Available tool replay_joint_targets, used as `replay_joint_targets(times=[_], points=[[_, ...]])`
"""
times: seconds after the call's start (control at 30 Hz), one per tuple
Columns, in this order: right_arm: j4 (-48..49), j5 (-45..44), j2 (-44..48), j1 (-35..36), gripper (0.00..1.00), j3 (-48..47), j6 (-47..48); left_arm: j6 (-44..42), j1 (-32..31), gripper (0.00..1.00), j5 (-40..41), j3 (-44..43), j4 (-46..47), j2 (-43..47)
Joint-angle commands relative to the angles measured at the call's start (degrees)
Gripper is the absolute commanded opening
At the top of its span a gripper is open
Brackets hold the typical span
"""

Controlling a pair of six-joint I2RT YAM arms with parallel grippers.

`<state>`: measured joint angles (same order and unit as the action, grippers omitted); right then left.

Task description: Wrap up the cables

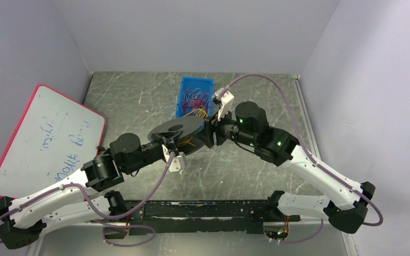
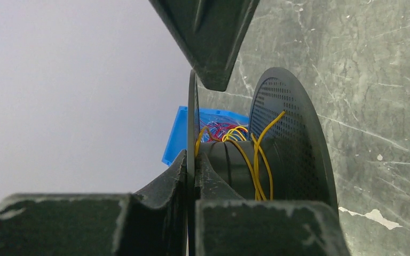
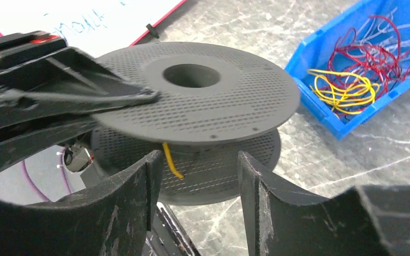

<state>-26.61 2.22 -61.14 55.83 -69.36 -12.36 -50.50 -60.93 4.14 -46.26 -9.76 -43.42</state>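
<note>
The left claw (image 2: 192, 209) clenched the spool (image 3: 192, 101); the right claw (image 3: 196, 166) stood released. Few yellow cables (image 2: 259, 165) were wound; most lay in the bin (image 3: 320, 58).

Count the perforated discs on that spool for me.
2. The upper disc is pinched at its rim by the left fingers; the lower disc lies beneath it, with a yellow cable showing between them.

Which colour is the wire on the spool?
Yellow wire; clearest in the left wrist view.
</note>
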Motion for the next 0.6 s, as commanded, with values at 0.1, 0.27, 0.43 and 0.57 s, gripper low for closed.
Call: replay_joint_targets(times=[0.1,0.27,0.43,0.57], points=[[0.08,13.14,-3.19,-5.25,0.57,0.54,-4.02,-0.03,-0.36,0.07,-2.50,-1.94,3.48,1.23],[1.38,16.06,-5.02,-5.37,0.56,1.20,-4.79,-0.12,-0.36,0.07,-1.53,-1.59,3.82,0.65],[2.09,17.49,-6.98,-5.36,0.55,1.43,-5.29,-0.17,-0.36,0.07,-0.86,-1.35,4.15,0.18],[2.67,18.52,-7.80,-5.37,0.54,1.49,-5.43,-0.04,-0.33,0.07,-1.01,-0.90,4.64,0.52]])
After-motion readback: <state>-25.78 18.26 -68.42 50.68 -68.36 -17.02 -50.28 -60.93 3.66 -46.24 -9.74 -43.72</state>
